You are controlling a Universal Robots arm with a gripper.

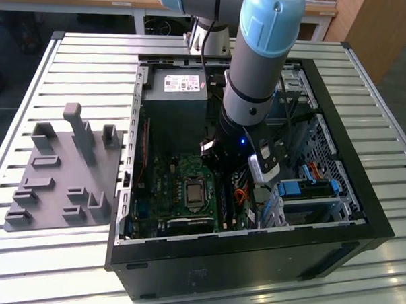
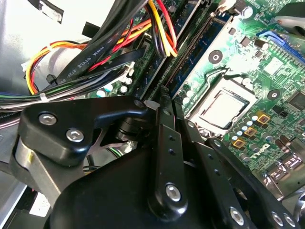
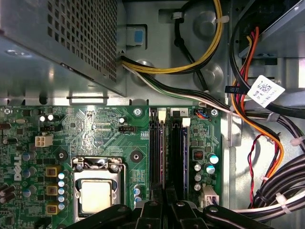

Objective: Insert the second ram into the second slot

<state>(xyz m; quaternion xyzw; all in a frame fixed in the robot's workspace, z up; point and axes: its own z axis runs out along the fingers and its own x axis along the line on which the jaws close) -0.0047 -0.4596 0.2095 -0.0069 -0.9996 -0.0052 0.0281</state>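
My gripper (image 2: 159, 102) is down inside the open computer case (image 1: 362, 219), over the memory slots beside the processor socket (image 3: 97, 195). In both wrist views its black fingers stand close together. The second ram (image 2: 195, 59) is a thin bluish board standing on edge, and it runs away from the fingertips along a black slot. In the first wrist view the gripper (image 3: 164, 202) lines up with the ram's top edge (image 3: 162, 152). Another black slot (image 3: 176, 152) lies beside it with a white latch at its far end. How deep the ram sits is hidden.
Bundles of black, red and yellow cables (image 3: 267, 143) hang close beside the slots. The power supply (image 1: 175, 90) fills the case's far corner, and a drive cage with blue latches (image 1: 309, 194) is on the exterior view's right. A grey holder fixture (image 1: 60, 179) lies outside the case.
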